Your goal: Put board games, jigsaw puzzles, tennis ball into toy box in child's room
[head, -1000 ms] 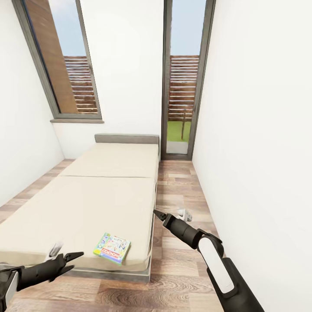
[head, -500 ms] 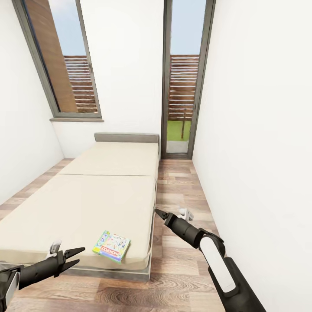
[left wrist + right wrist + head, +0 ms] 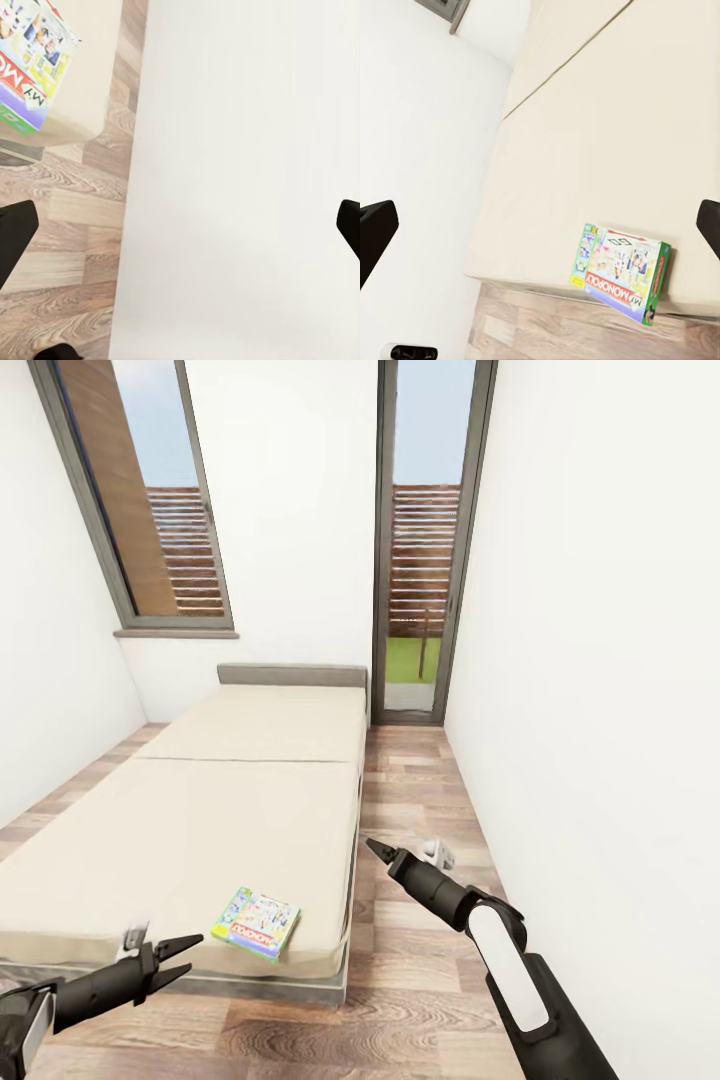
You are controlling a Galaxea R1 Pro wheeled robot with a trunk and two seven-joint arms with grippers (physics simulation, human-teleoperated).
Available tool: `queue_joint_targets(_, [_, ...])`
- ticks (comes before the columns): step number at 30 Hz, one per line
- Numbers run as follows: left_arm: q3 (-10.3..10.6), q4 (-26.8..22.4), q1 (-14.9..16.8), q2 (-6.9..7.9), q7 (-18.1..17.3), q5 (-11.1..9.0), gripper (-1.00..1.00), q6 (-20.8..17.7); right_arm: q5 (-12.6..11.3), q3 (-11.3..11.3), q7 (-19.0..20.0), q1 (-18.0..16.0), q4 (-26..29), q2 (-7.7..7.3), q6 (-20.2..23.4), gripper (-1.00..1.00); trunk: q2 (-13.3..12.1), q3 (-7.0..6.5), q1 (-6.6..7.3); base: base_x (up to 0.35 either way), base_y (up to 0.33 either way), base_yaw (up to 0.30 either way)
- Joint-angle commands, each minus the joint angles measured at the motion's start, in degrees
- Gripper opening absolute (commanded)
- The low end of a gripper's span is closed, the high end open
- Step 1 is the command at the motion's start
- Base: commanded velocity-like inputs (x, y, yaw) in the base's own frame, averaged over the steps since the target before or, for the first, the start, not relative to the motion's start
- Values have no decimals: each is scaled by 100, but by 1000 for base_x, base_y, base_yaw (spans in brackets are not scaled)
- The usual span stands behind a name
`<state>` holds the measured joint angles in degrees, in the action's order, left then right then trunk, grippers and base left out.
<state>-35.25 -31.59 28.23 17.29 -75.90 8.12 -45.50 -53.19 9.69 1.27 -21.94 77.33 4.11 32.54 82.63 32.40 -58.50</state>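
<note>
One board game (image 3: 257, 924) lies near the bed (image 3: 200, 830) edge; both spread end effectors, left (image 3: 178, 956) and right (image 3: 376, 851), could nudge it off.

Green-edged board game (image 3: 256, 923) flat near beige bed's (image 3: 220, 800) foot corner
</note>
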Motion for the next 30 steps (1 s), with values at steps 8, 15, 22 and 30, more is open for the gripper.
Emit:
queue_joint_targets(8, [-446,11,7,10,-50,73,100,-51,2,-11,13,2,1,-5,29,100,326,150,-176,0,0,0])
queue_joint_targets(15, [-521,12,7,7,-48,75,100,-38,2,-11,13,12,7,-6,32,100,606,275,-330,0,0,0])
queue_joint_targets(22, [-533,13,7,4,-47,76,100,-32,2,-14,13,14,18,-7,33,100,887,401,-484,0,0,0])
queue_joint_targets(30, [-528,13,7,-31,-47,73,100,-48,2,-19,27,8,38,-12,44,100,1208,545,-659,0,0,0])
